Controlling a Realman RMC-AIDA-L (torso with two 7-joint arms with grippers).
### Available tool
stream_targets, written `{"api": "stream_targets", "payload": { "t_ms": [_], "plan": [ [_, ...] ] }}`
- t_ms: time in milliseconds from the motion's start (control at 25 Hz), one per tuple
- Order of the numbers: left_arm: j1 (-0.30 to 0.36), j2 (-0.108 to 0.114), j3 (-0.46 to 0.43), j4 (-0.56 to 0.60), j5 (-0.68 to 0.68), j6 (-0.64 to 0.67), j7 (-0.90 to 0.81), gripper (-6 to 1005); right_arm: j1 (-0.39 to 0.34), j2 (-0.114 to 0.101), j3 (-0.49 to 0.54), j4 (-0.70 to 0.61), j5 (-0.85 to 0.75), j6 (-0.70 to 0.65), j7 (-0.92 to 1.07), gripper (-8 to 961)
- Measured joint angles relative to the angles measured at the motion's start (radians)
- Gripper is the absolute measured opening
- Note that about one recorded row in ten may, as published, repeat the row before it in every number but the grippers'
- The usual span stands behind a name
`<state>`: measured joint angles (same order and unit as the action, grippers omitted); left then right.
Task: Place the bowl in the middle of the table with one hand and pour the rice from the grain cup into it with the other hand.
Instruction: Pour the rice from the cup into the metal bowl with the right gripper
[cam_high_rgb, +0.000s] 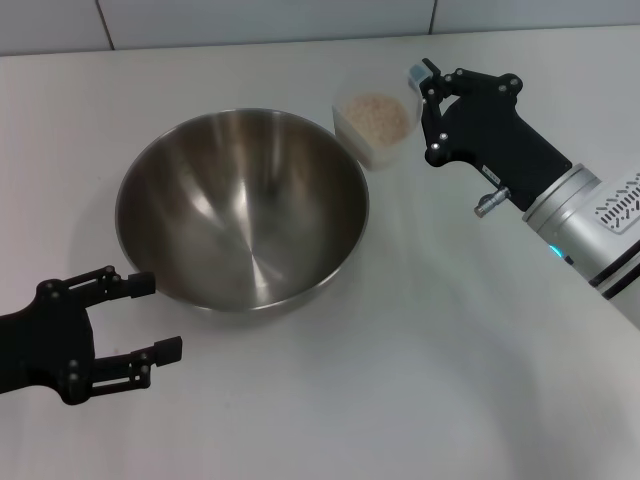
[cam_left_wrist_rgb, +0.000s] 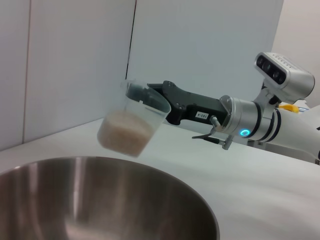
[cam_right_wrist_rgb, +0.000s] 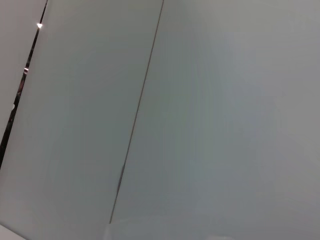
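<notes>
The steel bowl (cam_high_rgb: 242, 207) stands on the white table (cam_high_rgb: 420, 380), left of the middle; its rim fills the low part of the left wrist view (cam_left_wrist_rgb: 100, 200). My right gripper (cam_high_rgb: 418, 85) is shut on the clear grain cup (cam_high_rgb: 376, 128) and holds it lifted and tilted toward the bowl, just beyond the bowl's far right rim. The rice (cam_high_rgb: 377, 116) lies inside the cup, seen also in the left wrist view (cam_left_wrist_rgb: 125, 132). My left gripper (cam_high_rgb: 155, 316) is open, just off the bowl's near left side, holding nothing. The right wrist view shows only wall.
A tiled wall (cam_high_rgb: 300, 20) runs along the table's back edge. The right arm (cam_high_rgb: 590, 220) reaches in from the right. White tabletop stretches in front of and right of the bowl.
</notes>
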<state>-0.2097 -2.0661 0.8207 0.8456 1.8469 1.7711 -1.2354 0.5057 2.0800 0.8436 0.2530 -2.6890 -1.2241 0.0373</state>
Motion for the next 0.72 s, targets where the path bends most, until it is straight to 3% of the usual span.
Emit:
{"api": "stream_targets", "payload": {
  "t_ms": [720],
  "plan": [
    [0.025, 0.001, -0.003, -0.05, 0.021, -0.012, 0.062, 811, 0.008, 0.0, 0.0, 0.005, -0.013, 0.0, -0.002, 13]
  ]
}}
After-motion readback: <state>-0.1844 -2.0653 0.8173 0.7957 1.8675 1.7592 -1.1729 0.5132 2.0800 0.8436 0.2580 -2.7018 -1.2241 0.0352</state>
